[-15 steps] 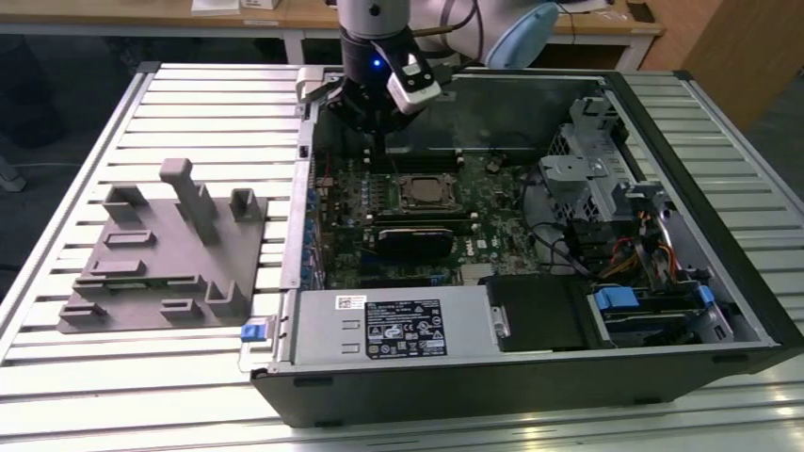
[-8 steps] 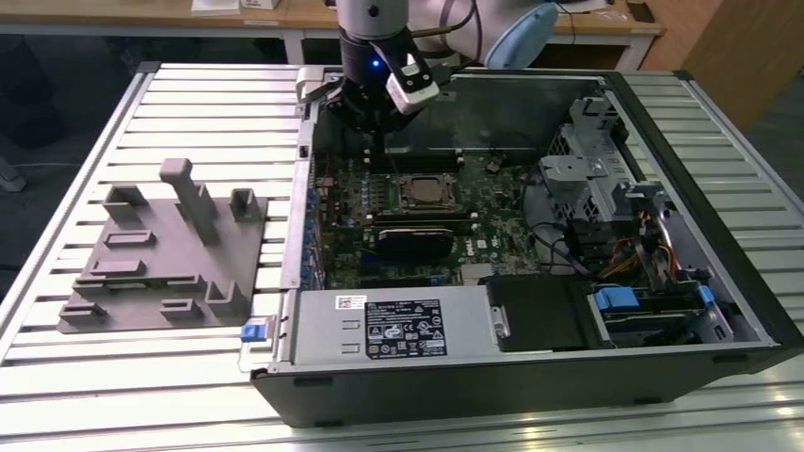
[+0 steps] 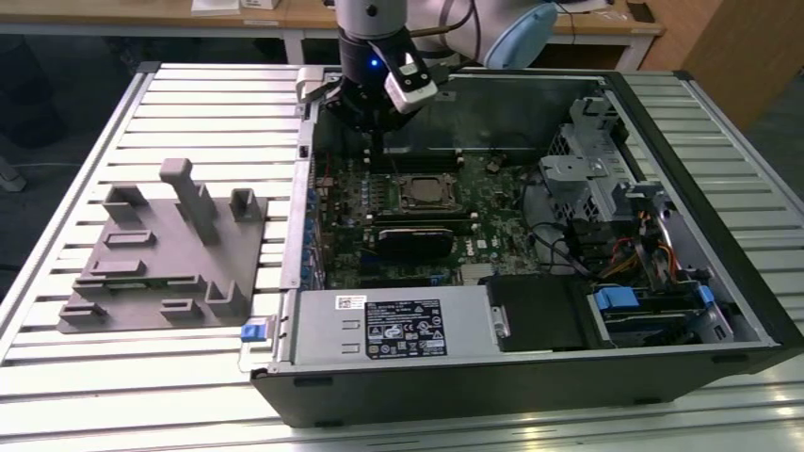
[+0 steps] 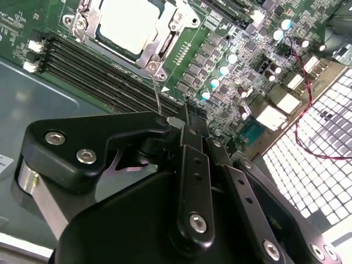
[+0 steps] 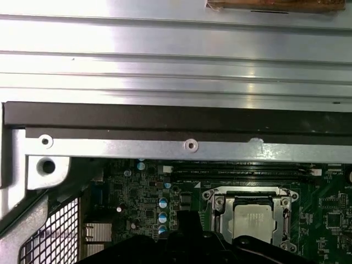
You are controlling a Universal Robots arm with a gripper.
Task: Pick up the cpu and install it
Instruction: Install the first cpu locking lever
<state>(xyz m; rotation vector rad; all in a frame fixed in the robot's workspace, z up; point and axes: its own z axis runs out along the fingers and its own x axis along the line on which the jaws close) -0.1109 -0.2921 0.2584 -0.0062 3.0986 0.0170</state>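
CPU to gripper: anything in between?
In the second wrist view, the black memory slots and a thin upright metal lever lie between the cpu, seated in its socket, and the gripper.

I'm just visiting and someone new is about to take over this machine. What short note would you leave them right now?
Tool: hangs over the open computer case, above the board; its fingers are shut.
Cpu: silver chip already lying in its socket on the green board, also seen in the first wrist view.
Done: chip appears placed.
Left: can't tell whether the socket frame is latched.
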